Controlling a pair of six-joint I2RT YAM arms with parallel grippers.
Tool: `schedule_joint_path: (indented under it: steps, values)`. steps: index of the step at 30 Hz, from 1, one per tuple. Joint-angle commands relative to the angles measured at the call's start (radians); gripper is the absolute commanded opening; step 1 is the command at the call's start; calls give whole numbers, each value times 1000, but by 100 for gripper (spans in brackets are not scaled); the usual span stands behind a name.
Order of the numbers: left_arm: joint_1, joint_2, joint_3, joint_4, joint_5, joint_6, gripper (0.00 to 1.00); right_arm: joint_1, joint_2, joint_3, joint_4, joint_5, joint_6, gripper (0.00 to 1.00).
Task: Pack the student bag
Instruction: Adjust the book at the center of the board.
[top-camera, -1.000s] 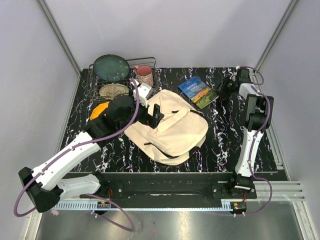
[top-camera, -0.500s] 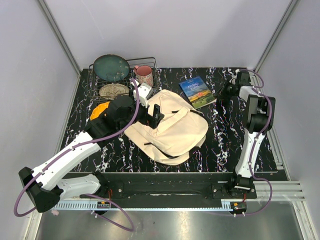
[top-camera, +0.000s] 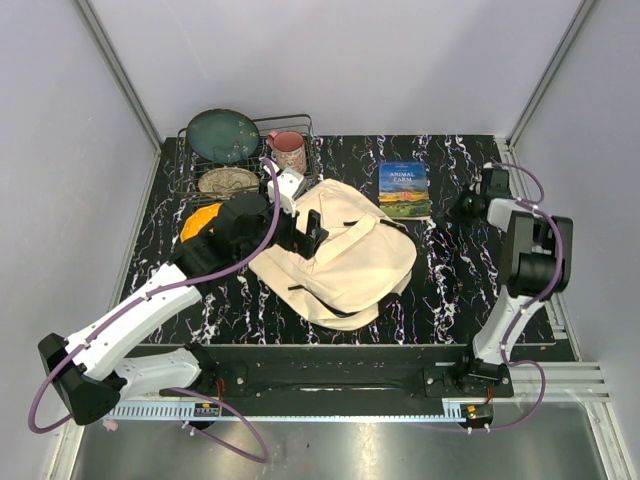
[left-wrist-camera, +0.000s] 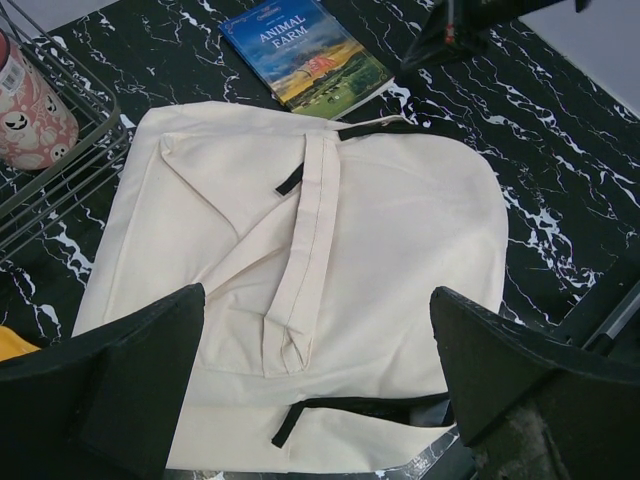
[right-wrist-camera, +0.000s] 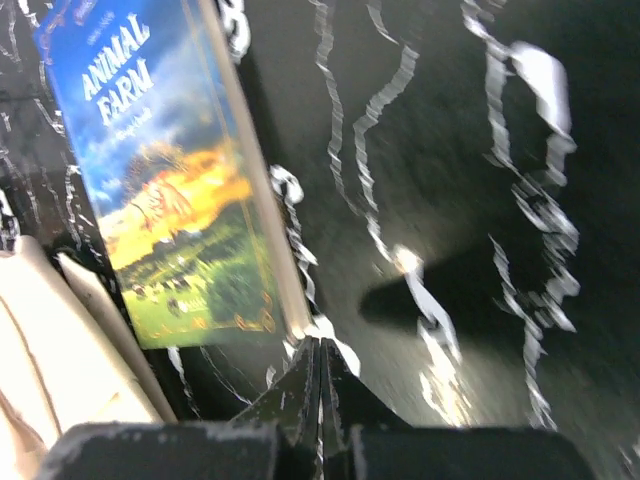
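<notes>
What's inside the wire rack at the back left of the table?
The wire rack holds a dark green plate, a pink mug and a speckled dish. Anything beneath them is covered.

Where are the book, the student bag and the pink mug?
book (top-camera: 404, 188), top view, middle of its cover.
student bag (top-camera: 352, 268), top view, centre of its cream fabric.
pink mug (top-camera: 290, 155), top view, its outer side.

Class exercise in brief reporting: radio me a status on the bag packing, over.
Left gripper open above student bag. Right gripper shut, empty, by book corner. Bag lies flat. Book beside it, not packed.
</notes>
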Motion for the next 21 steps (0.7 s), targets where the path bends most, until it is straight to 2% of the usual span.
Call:
schedule_joint_path:
  steps: [1,4,5,7,8,10,15,21]
  values:
    - [7,4,8,60,52,-5,99,-40,-190,-181,68,105,37,0]
    - [8,24,14,70,80,-12,99,-40,-296,-276,114,99,59,1]
    - [8,41,23,72,86,-14,99,-40,-318,-279,126,74,60,11]
    - [7,55,34,70,107,-20,99,-40,-304,-235,106,28,66,47]
    - [7,64,41,70,114,-25,99,-40,-259,-204,86,20,63,51]
    - [8,70,47,67,127,-32,99,-40,-202,-103,42,-18,53,55]
    - [7,64,43,60,126,-43,99,-38,-34,41,45,-120,66,55]
    - [8,55,38,58,117,-46,99,-29,61,92,58,-216,99,53]
